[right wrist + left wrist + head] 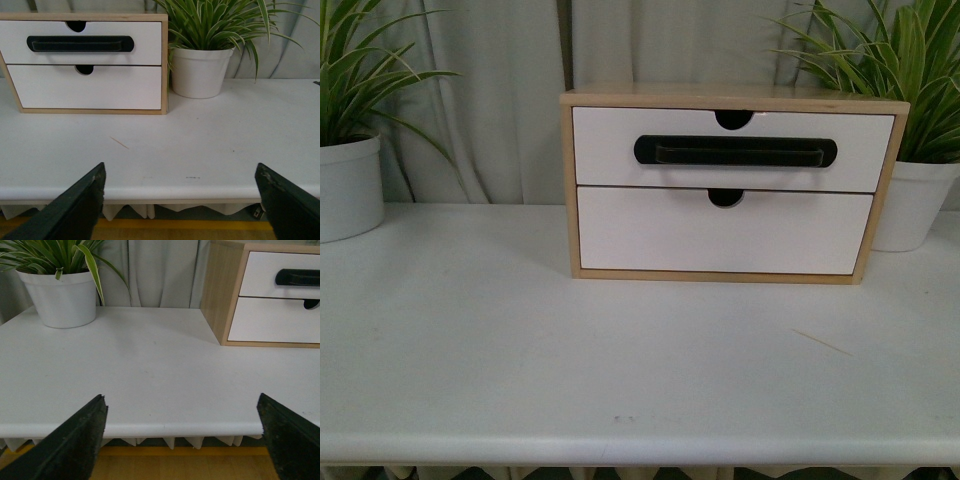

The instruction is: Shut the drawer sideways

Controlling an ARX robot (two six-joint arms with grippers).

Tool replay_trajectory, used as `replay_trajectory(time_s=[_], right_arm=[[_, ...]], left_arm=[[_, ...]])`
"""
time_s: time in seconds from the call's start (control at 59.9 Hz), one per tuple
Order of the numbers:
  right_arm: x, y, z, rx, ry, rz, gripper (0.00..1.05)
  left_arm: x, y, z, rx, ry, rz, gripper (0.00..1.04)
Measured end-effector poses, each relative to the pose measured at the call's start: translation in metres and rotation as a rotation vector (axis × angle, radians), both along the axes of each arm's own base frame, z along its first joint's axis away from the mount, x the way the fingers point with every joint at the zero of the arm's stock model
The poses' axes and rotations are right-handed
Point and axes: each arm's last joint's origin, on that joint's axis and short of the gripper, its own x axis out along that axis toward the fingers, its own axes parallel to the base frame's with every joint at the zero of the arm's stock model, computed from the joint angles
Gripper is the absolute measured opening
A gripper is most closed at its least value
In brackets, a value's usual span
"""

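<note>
The drawer [610, 150] is the upper one in a small wooden cabinet [566, 190] at the back middle of the table. It has a white front, a long black bar handle [735, 151] and a notch in its top edge. Its front sits flush with the lower front. Neither gripper shows in the front view. My left gripper [181, 397] is open and empty over the table's front edge, with the drawer [260, 275] far ahead. My right gripper [180, 165] is open and empty over the same edge, the drawer [145, 50] far ahead.
A plain white lower drawer [720, 240] without a handle sits under the upper one. A white plant pot [348, 190] stands at the back left and another [910, 205] just right of the cabinet. The white table [620, 370] stretches in front.
</note>
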Motion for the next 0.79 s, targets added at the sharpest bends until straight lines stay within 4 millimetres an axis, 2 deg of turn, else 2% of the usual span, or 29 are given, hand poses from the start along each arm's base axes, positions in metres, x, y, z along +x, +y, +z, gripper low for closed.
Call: replay_trajectory(time_s=[0.05,0.117,0.785], right_arm=[[0.0000,0.0000,0.0000,0.001,0.000,0.000,0.98],[0.0000,0.0000,0.0000,0.002,0.000,0.000,0.95],[0.0000,0.0000,0.0000,0.002,0.000,0.000,0.96]], left_arm=[[0.0000,0.0000,0.0000,0.001,0.000,0.000,0.99],[0.0000,0.0000,0.0000,0.001,0.000,0.000,0.99],[0.0000,0.0000,0.0000,0.001,0.000,0.000,0.99]])
